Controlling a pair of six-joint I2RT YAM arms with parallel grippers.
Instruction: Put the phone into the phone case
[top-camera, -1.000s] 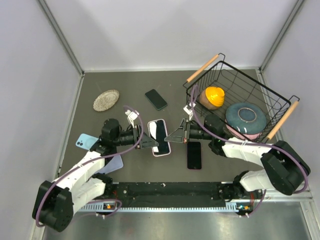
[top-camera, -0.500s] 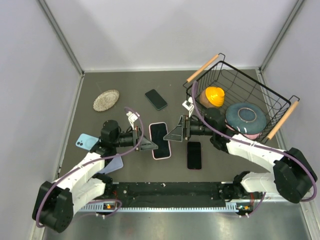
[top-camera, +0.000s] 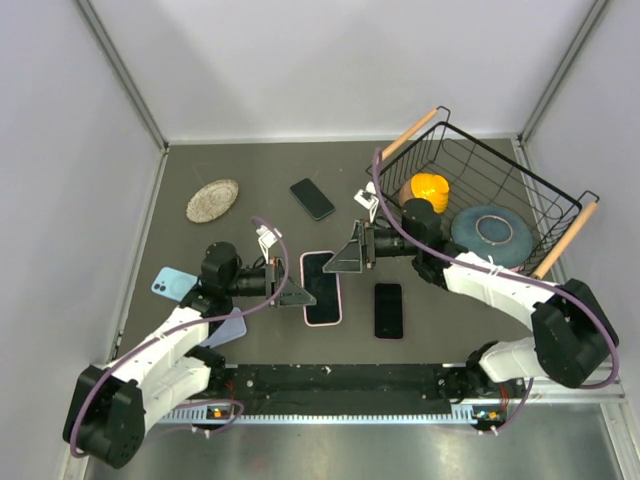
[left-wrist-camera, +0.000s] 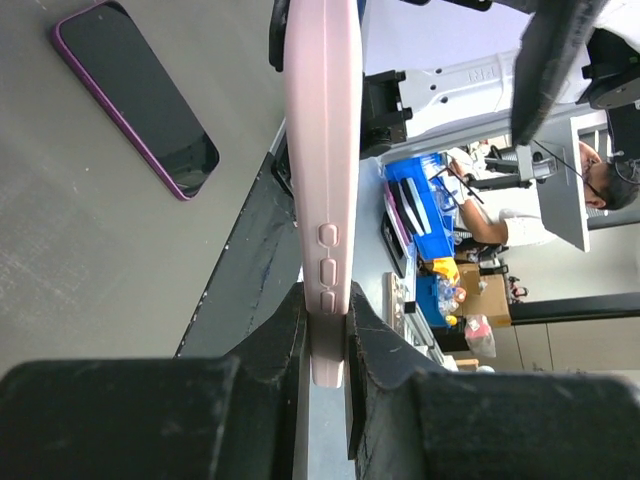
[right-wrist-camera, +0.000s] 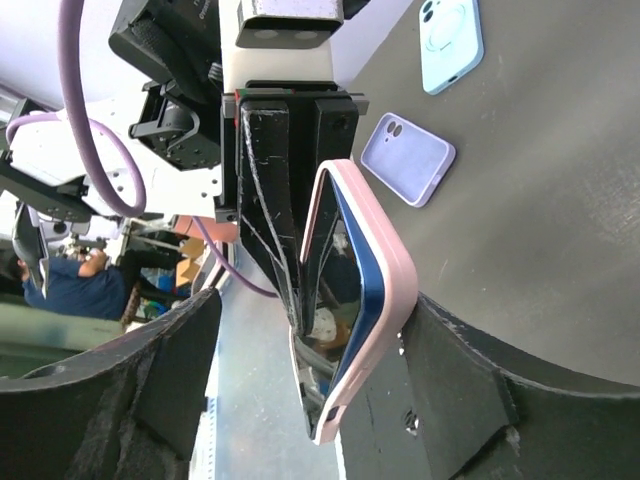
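A pink phone case (top-camera: 321, 288) with a dark-screened, blue-edged phone (top-camera: 319, 283) lying in it hangs well above the table centre. My left gripper (top-camera: 298, 297) is shut on the case's left long edge; in the left wrist view the pink case edge (left-wrist-camera: 322, 180) runs up from between my left gripper (left-wrist-camera: 325, 305). My right gripper (top-camera: 347, 259) stands open at the case's upper right corner. In the right wrist view the case (right-wrist-camera: 385, 290) and phone (right-wrist-camera: 362, 290) reach into my right gripper (right-wrist-camera: 310, 390), the case close to the right-hand finger (right-wrist-camera: 455, 385).
A black phone (top-camera: 388, 310) lies right of the case, another (top-camera: 313, 198) farther back. A light blue case (top-camera: 172, 283) and a lavender case (top-camera: 226, 328) lie at left, a woven disc (top-camera: 212, 200) behind. The wire basket (top-camera: 545, 205) holds an orange object (top-camera: 430, 190) and a bowl (top-camera: 492, 232).
My right gripper has opened, let go of the case and drawn back a little. The case with the phone has shifted toward the near edge and straightened, still in my left gripper.
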